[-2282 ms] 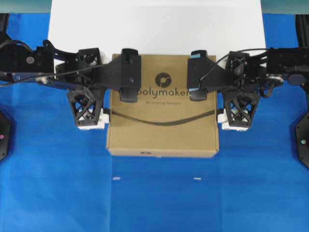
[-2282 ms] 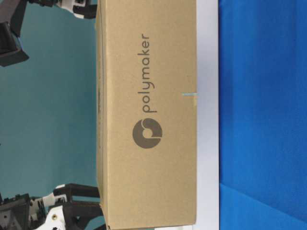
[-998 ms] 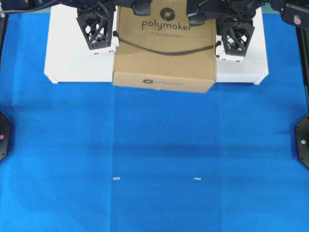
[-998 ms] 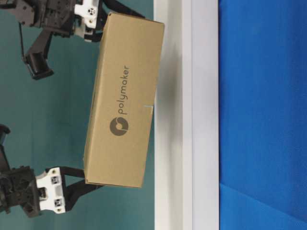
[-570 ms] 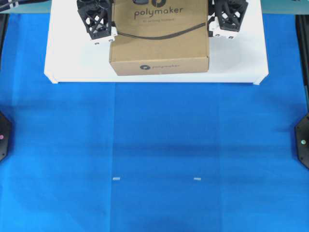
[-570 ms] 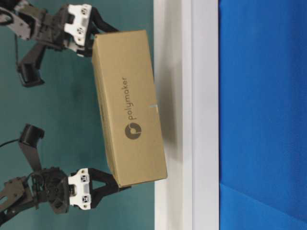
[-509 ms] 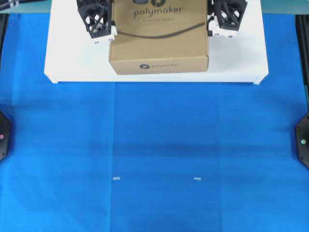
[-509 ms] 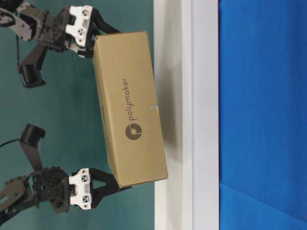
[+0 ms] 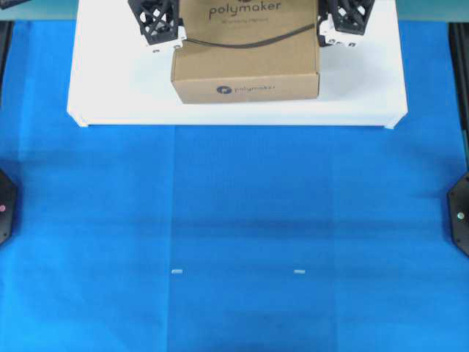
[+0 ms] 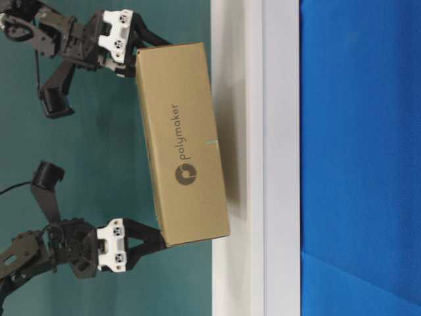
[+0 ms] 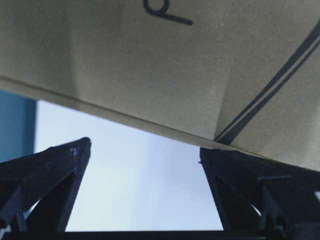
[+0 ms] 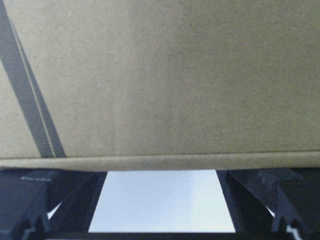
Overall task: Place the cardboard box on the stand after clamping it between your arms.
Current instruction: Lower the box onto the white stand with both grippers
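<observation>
Cardboard box (image 9: pixel 246 55) over stand (image 9: pixel 110 88), near back middle, clamped between two arms. Left gripper (image 9: pixel 160 20) against box's left side, right gripper (image 9: pixel 343 22) against right side, both with fingers spread wide, pressing from outside, not pinching. In table-level view box (image 10: pixel 183 164) tilted: one end near stand top (image 10: pixel 253 131), other end lifted clear, gap visible. White end pieces (image 10: pixel 112 245) of grippers just beside box ends. Wrist views: brown box face filling frame, spread black fingers (image 11: pixel 47 170) below edge, white stand beyond. Blue cloth (image 9: pixel 234 235) covering table.
</observation>
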`<state>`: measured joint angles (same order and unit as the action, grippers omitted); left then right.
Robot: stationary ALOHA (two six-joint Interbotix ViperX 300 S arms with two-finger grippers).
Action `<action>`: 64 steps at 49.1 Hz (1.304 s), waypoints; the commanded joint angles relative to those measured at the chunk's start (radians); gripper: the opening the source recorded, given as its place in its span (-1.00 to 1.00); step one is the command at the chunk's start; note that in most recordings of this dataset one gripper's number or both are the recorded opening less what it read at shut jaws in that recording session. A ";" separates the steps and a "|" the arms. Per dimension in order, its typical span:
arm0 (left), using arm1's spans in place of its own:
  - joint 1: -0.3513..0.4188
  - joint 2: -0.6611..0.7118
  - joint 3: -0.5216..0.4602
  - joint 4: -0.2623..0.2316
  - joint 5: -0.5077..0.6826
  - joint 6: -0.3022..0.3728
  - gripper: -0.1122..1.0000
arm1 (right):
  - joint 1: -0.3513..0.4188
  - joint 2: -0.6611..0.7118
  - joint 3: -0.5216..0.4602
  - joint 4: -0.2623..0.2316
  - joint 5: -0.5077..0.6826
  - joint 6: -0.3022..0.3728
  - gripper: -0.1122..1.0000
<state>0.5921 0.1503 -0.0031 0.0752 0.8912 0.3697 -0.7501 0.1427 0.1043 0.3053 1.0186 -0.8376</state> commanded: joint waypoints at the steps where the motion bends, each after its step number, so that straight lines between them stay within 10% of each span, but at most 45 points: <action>1: -0.048 -0.017 -0.143 -0.026 -0.109 -0.026 0.76 | 0.061 -0.003 -0.089 0.126 -0.031 -0.011 0.96; 32: -0.060 -0.014 -0.140 -0.026 -0.069 -0.043 0.76 | 0.049 0.038 -0.066 0.130 -0.052 -0.037 0.96; 64: -0.029 -0.020 0.123 -0.025 -0.268 -0.005 0.76 | 0.021 0.078 0.069 0.107 -0.146 -0.107 0.96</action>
<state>0.5952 0.1258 0.1411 0.0752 0.7348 0.3758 -0.7716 0.2332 0.1733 0.3375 0.9066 -0.9495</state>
